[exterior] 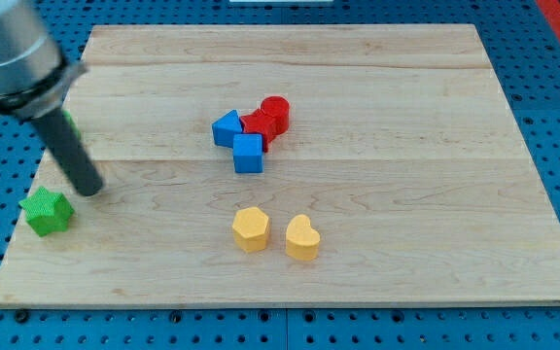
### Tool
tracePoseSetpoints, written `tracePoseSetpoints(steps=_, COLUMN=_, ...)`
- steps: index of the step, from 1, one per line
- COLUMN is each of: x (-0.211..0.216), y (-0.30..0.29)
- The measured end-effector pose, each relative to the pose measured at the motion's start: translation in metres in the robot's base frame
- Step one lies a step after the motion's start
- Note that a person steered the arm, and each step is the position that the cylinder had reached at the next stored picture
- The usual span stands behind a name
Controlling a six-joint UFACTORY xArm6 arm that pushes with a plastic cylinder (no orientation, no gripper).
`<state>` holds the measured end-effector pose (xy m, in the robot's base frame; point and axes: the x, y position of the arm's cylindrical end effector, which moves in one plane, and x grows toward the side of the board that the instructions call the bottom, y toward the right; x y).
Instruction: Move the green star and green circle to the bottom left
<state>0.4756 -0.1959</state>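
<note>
The green star [47, 211] lies near the left edge of the wooden board [406, 194], toward the view's bottom left. My tip [88, 189] rests on the board just to the right of the star and slightly above it, a small gap apart. The green circle is almost fully hidden behind the rod; only a green sliver [68, 121] shows at the rod's right side, near the board's left edge and above the star.
A blue triangle [227, 127], a blue cube [248, 154], a red block [257, 124] and a red cylinder [275, 110] are clustered at the board's middle. A yellow hexagon [251, 228] and a yellow heart [302, 237] lie side by side below them.
</note>
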Motion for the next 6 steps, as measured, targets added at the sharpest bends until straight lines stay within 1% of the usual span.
tracePoseSetpoints(steps=1, x=-0.093, y=0.033)
tracePoseSetpoints(steps=2, x=-0.162, y=-0.048)
tracePoseSetpoints(steps=3, x=-0.133, y=-0.095)
tracePoseSetpoints(steps=4, x=-0.075, y=-0.081)
tracePoseSetpoints(steps=6, x=-0.023, y=-0.035)
